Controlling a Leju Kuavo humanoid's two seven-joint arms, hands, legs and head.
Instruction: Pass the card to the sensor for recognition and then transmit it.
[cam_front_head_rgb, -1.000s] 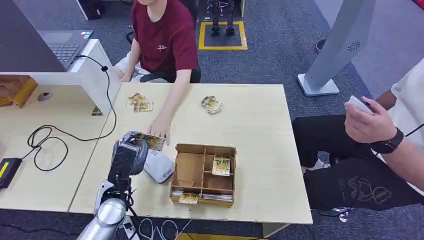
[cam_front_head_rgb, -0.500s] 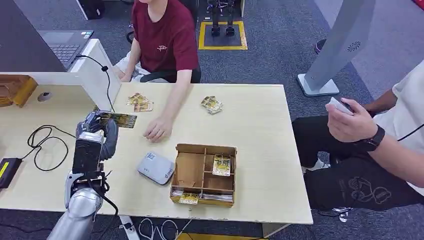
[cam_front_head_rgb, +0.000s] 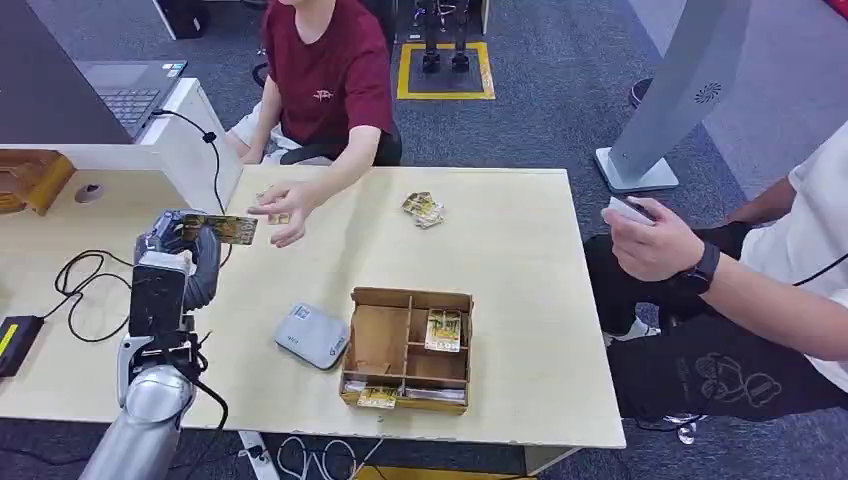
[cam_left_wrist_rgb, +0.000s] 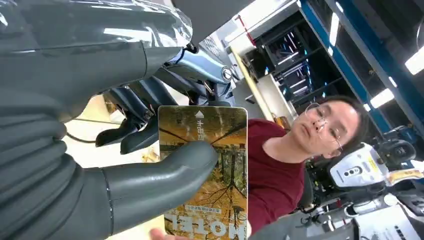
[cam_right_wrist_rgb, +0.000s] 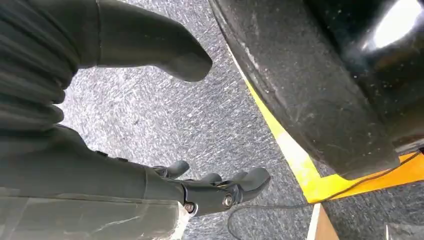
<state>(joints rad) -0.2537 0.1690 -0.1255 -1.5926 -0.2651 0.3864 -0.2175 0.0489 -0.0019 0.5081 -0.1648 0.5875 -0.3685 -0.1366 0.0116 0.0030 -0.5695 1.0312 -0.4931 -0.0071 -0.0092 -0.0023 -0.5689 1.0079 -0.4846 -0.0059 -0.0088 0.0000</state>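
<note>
We hold the thin flat golden-brown hotel card (cam_front_head_rgb: 232, 229) in our left hand (cam_front_head_rgb: 180, 245), with the thick grey thumb (cam_left_wrist_rgb: 165, 175) pressing on its picture side and the dark fingers (cam_left_wrist_rgb: 132, 127) behind it. The card is up in the air above the left edge of the pale wooden tabletop (cam_front_head_rgb: 500, 250), well away from the small rounded white sensor box (cam_front_head_rgb: 312, 336) near the front edge. We think the card is light, stiff and smooth, so it could slip. It is best held at one short end, so most of it stays free to take. Its long side points across the tabletop, toward the open hand of the person in the dark red shirt (cam_front_head_rgb: 282, 205). Our right hand (cam_right_wrist_rgb: 220, 192) hangs by the grey floor (cam_right_wrist_rgb: 150, 110), fingers loosely apart, holding nothing.
</note>
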